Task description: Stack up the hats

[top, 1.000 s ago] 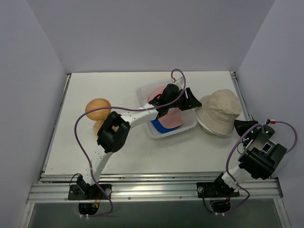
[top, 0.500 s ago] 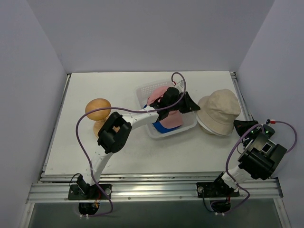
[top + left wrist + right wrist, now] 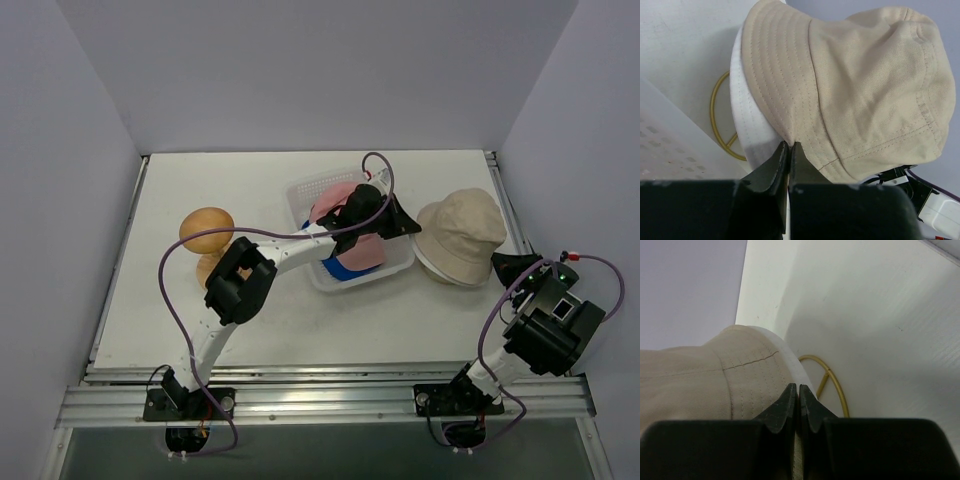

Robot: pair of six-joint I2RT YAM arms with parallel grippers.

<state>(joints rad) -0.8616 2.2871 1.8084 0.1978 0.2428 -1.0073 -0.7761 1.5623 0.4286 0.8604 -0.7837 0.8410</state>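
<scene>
My left arm (image 3: 240,280) rises from its base, bends at the elbow above the surface (image 3: 250,180), and stretches low across the basket (image 3: 303,190). Its wrist is over the basket and the left hand (image 3: 789,146) points out to the right. That hand is clenched. In its own camera the two fingers (image 3: 767,170) lie pressed together, with their tips right at the brim edge of the beige hat (image 3: 855,85). I cannot tell whether any fabric is caught between them.

The beige hat spreads out directly ahead of the tips, crown up. It sits on the white hat (image 3: 747,125), whose rim shows below it just ahead and to the left of the tips. A yellow ring (image 3: 715,115) lies flat on the surface ahead and left of the hand, partly under the white rim. Behind the hand, beneath my wrist, the pink cap (image 3: 333,200) and the blue cap (image 3: 340,268) lie in the basket. The dome (image 3: 206,228) stands well back, beside my elbow.

My right arm (image 3: 548,335) is folded tight above its base. The right hand (image 3: 798,388) is aimed at the near side of the same two stacked hats and clenched on their brim edge. The beige brim spreads from its tips to the left, and the ring lies just ahead.
</scene>
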